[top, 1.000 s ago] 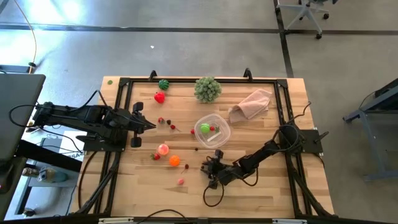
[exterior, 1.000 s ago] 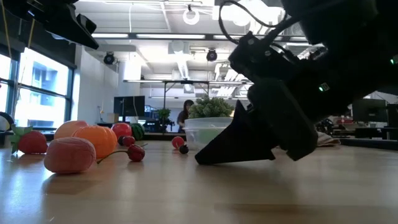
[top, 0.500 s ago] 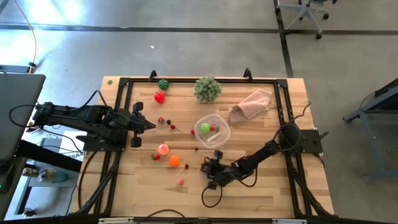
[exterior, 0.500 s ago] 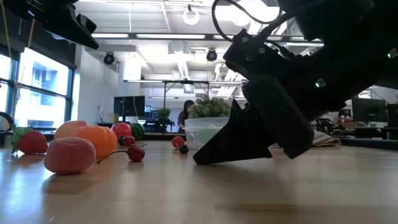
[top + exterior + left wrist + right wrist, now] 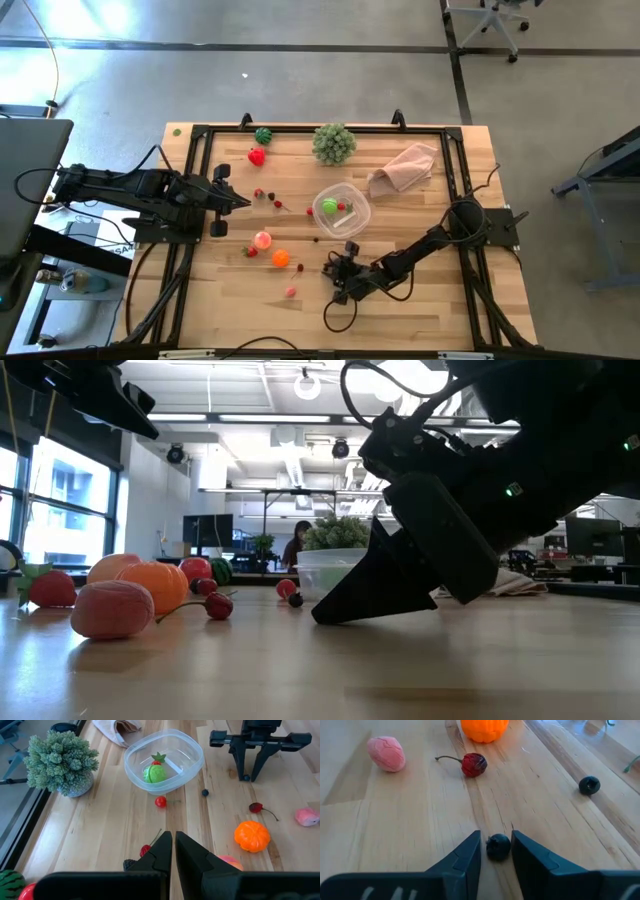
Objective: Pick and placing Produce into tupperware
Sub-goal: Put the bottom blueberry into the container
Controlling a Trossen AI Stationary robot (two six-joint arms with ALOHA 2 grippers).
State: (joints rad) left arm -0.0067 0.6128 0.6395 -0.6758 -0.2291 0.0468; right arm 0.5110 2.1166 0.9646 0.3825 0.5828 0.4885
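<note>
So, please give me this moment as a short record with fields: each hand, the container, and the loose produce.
right hand: down at the table, fingers on either side of a small dark berry; grip not confirmed
left hand: shut, empty, waiting at the table's left side
tupperware: open, holds a bright green fruit and a small red piece
loose produce nearby: orange fruit, cherry with stem, pink piece, second dark berry
</note>
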